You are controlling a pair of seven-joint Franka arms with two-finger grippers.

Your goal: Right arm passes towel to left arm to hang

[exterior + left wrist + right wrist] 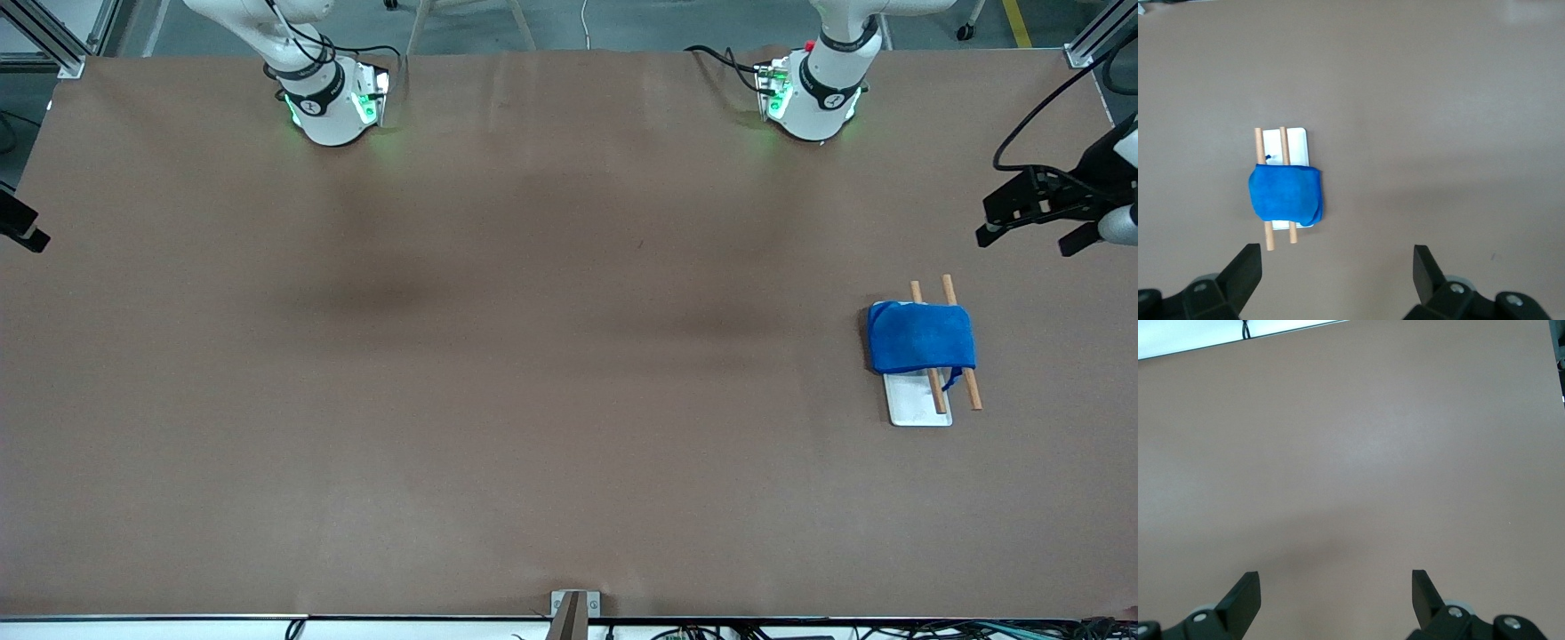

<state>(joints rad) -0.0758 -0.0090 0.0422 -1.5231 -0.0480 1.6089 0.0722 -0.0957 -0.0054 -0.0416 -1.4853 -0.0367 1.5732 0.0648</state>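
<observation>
1. Here's the towel [921,338], bright blue, draped across the two wooden rods [962,354] of the white tray [918,402], toward my left arm's end of the tabletop [498,356]. From where I sit it looks hung already.

2. Handling call: it's a soft microfibre cloth, light and floppy by the look of it. It should sag and fold wherever I pinch it, and it could snag on a rod end if I drag it sideways.

3. Where I'd take hold: the short corner loop [953,380] dangles at the edge nearer the front camera, beside one rod. A pinch there, or on the bunched stitched edge over the rods, looks safest to me. A lift straight up should clear the rods.

4. My left gripper [1337,270] hangs over bare tabletop near the tray, fingers spread wide, holding nothing.

5. My right gripper [1335,595] is over bare tabletop too, spread just as wide and empty. It waits; the towel is nowhere in its wrist view.

6. Hard to read: the front view cuts both grippers at its edges, so only dark parts show. The towel hides the middle of the rods and much of the tray. I can't tell how many layers it's folded into, or how the rods are fixed to the tray.
</observation>
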